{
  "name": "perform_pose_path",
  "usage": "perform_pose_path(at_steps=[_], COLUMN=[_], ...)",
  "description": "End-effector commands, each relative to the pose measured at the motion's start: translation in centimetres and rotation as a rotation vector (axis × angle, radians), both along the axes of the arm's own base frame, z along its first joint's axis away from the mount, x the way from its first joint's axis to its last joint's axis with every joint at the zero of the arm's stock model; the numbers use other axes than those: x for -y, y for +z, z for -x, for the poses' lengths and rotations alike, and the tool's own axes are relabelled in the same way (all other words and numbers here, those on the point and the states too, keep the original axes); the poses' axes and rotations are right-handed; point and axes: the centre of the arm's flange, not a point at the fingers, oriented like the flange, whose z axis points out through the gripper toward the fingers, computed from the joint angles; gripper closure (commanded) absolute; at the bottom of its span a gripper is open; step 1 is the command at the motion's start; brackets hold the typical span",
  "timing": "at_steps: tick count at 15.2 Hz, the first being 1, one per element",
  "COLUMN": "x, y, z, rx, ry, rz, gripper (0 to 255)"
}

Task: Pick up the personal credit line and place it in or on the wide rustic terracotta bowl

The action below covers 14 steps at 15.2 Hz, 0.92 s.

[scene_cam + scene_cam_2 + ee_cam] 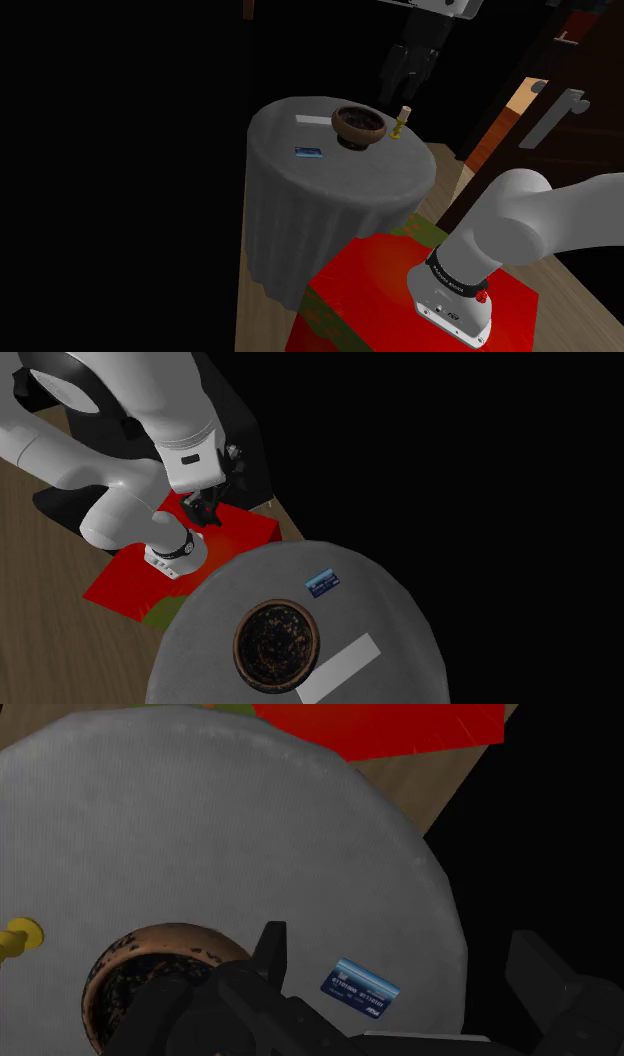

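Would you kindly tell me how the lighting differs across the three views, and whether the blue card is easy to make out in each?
Shoulder view: dim, a black area across its left half, yet the blue card stands out on the grey table. Second exterior view: table evenly lit, black area at right, card clear. Wrist view: brightest, card plain beside the brown bowl.

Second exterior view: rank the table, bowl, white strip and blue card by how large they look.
Largest to smallest:
1. table
2. bowl
3. white strip, about as long as the bowl is wide, but far narrower
4. blue card
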Motion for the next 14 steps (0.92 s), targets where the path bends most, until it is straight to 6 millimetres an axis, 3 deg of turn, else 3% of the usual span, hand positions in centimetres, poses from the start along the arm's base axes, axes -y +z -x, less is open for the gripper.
perform_pose_path(at_steps=[1, 7, 14], x=[0.0, 3.2, 5.8], y=[0.0, -6.8, -14.4], z=[0.0, -1.8, -6.0], rx=[0.000, 0.148, 0.320], ry=[0.000, 0.249, 0.539], rz=[0.000, -0.045, -0.097], gripper=[0, 0, 0])
